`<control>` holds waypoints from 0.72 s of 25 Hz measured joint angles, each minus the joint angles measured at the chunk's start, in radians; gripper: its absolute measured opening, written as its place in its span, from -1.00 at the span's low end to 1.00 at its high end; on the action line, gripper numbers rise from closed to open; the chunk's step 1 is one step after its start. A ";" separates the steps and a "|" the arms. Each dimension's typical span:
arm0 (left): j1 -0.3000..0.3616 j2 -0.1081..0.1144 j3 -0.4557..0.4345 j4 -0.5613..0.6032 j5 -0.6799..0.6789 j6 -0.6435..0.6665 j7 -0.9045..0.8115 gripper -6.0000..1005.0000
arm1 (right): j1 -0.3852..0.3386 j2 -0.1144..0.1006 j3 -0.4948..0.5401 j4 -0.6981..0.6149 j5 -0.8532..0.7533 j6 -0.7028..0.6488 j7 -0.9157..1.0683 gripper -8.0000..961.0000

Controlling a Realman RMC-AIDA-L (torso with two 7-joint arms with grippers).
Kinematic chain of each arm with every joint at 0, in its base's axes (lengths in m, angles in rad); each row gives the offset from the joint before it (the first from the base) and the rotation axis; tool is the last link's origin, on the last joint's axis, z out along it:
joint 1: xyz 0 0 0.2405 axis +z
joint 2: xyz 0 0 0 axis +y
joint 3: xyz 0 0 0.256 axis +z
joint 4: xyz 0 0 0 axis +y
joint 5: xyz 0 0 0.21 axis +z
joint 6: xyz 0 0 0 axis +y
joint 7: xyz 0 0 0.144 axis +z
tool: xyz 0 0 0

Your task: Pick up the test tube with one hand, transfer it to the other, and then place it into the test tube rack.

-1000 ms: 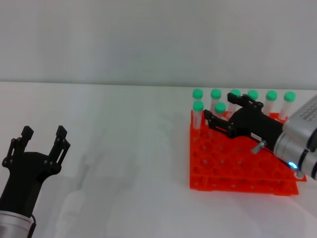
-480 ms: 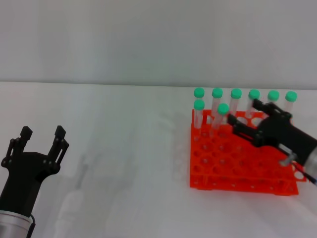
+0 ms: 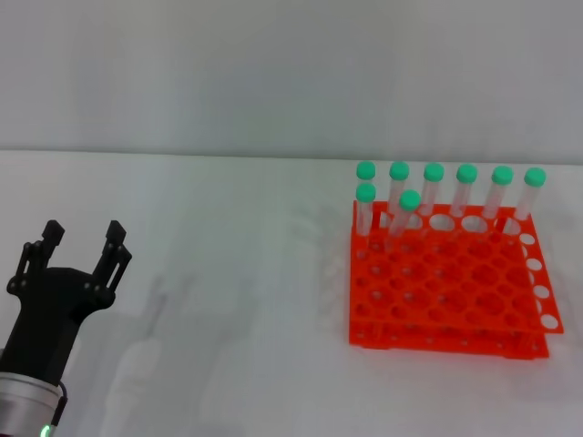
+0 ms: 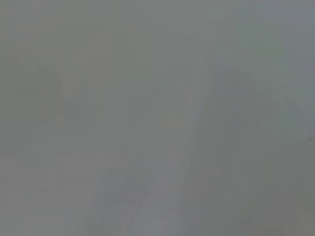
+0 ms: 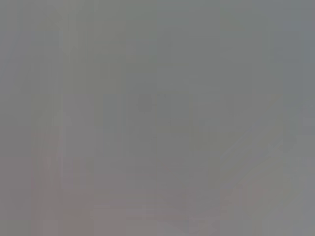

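The orange-red test tube rack (image 3: 455, 300) lies on the white table at the right of the head view. Several green-capped tubes stand along its back row. In the second row, the test tube (image 3: 406, 208) leans slightly in its hole, and another tube (image 3: 365, 202) stands at the rack's left corner. Nothing touches them. My left gripper (image 3: 84, 235) hangs at the lower left, far from the rack, open and empty. My right gripper is out of view. Both wrist views show only flat grey.
The white table (image 3: 228, 273) stretches between my left gripper and the rack. A pale wall rises behind the table's far edge. Most of the rack's front holes hold nothing.
My right gripper pulled back from the second-row tube, moved right over the rack and left the view. The tube stays in the rack. My left gripper shifted slightly.
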 joint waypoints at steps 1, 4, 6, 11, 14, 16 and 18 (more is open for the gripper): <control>-0.004 0.000 0.000 -0.006 0.000 0.000 0.000 0.57 | -0.001 0.007 0.039 0.017 0.002 0.000 -0.033 0.76; -0.023 0.000 0.000 -0.027 -0.001 -0.006 -0.010 0.57 | -0.003 0.012 0.083 0.044 0.007 0.005 -0.076 0.75; -0.035 0.000 0.000 -0.043 -0.002 -0.012 -0.044 0.57 | -0.001 0.013 0.087 0.057 0.008 0.008 -0.078 0.75; -0.058 0.000 0.000 -0.086 -0.003 -0.013 -0.137 0.57 | 0.000 0.014 0.089 0.063 0.009 0.017 -0.078 0.75; -0.060 0.000 0.000 -0.095 -0.003 -0.013 -0.147 0.57 | 0.003 0.015 0.089 0.076 0.009 0.024 -0.079 0.75; -0.060 0.000 0.000 -0.096 -0.009 -0.013 -0.152 0.57 | 0.005 0.015 0.090 0.083 0.010 0.028 -0.079 0.75; -0.059 0.000 0.000 -0.096 -0.029 -0.013 -0.166 0.57 | 0.006 0.015 0.090 0.086 0.010 0.032 -0.079 0.75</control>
